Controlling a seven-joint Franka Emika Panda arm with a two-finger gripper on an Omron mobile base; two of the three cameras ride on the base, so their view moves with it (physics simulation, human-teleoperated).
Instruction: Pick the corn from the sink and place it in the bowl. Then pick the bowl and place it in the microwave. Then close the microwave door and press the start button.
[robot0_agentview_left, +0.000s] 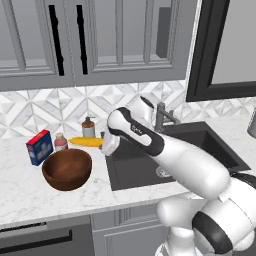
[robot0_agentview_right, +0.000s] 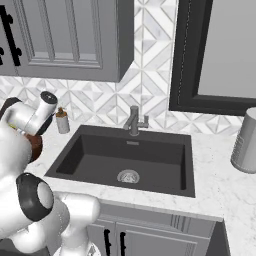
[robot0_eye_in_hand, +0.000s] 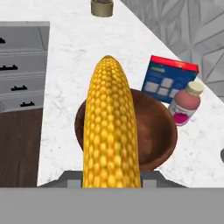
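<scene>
My gripper (robot0_agentview_left: 105, 144) is shut on the corn (robot0_agentview_left: 86, 142), a yellow cob held level above the counter. The cob sticks out to the left, over the far right side of the bowl (robot0_agentview_left: 67, 168). In the hand view the corn (robot0_eye_in_hand: 111, 131) runs straight up the middle, with the reddish-brown bowl (robot0_eye_in_hand: 162, 131) below and behind it. The dark sink (robot0_agentview_left: 145, 172) lies to the right of the gripper, and in the right base view the sink (robot0_agentview_right: 100, 160) has a round steel drain. The microwave and its door are out of view.
Behind the bowl stand a blue and red box (robot0_agentview_left: 39, 147), a pink bottle (robot0_agentview_left: 60, 142) and a soap bottle (robot0_agentview_left: 88, 127). The faucet (robot0_agentview_right: 134, 120) rises behind the basin. A grey canister (robot0_agentview_right: 246, 142) stands on the right counter. Wall cabinets hang overhead.
</scene>
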